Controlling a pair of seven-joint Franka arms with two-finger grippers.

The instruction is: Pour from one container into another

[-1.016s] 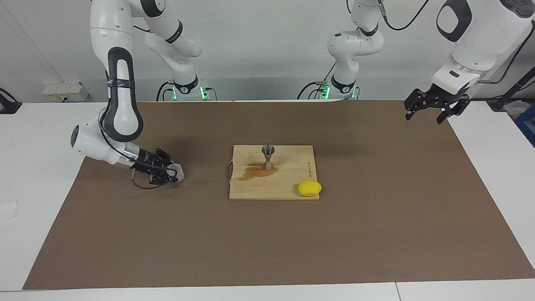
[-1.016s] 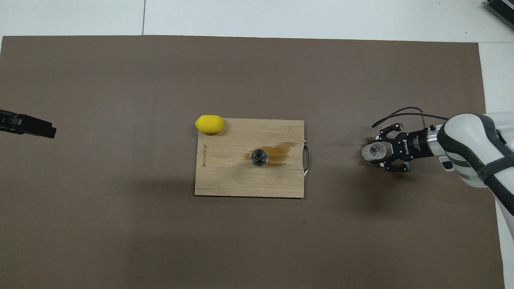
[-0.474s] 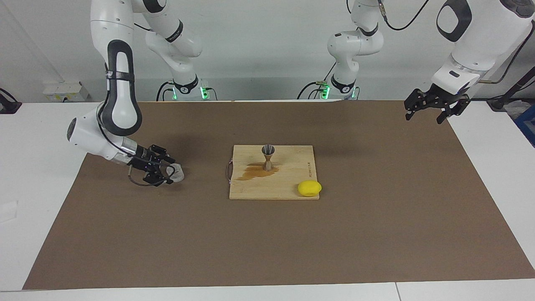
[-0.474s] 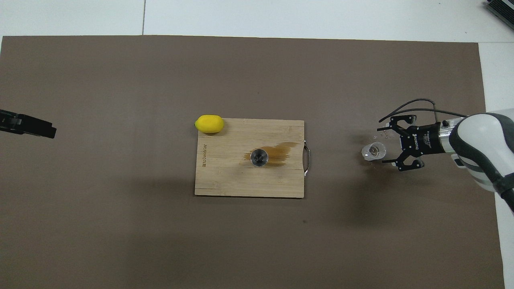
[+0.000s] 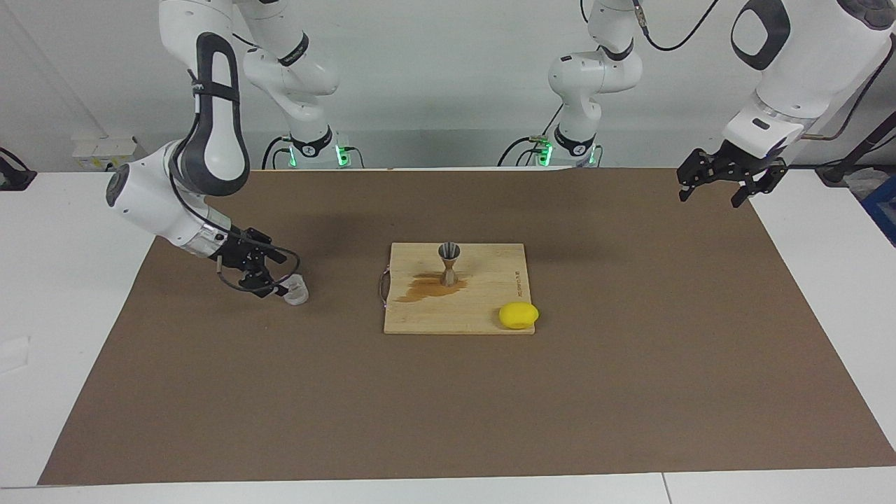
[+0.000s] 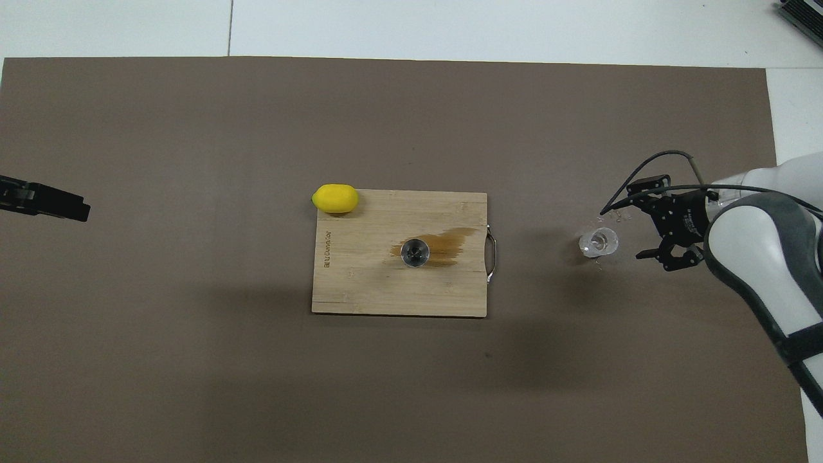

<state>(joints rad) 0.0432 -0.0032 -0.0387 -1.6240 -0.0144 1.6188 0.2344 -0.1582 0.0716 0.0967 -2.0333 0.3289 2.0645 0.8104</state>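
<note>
Clear glass tumbler (image 5: 297,290), shiny metal jigger (image 5: 449,263), matt wooden board (image 5: 490,308).

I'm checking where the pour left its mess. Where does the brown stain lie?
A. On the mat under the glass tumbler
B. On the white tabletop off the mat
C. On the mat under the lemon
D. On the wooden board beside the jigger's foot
D: the brown stain spreads over the wooden board from the foot of the jigger toward the board's handle.

A brown mat (image 5: 630,392) covers most of a white table (image 5: 826,280) before a plain pale wall (image 5: 448,84).
</note>
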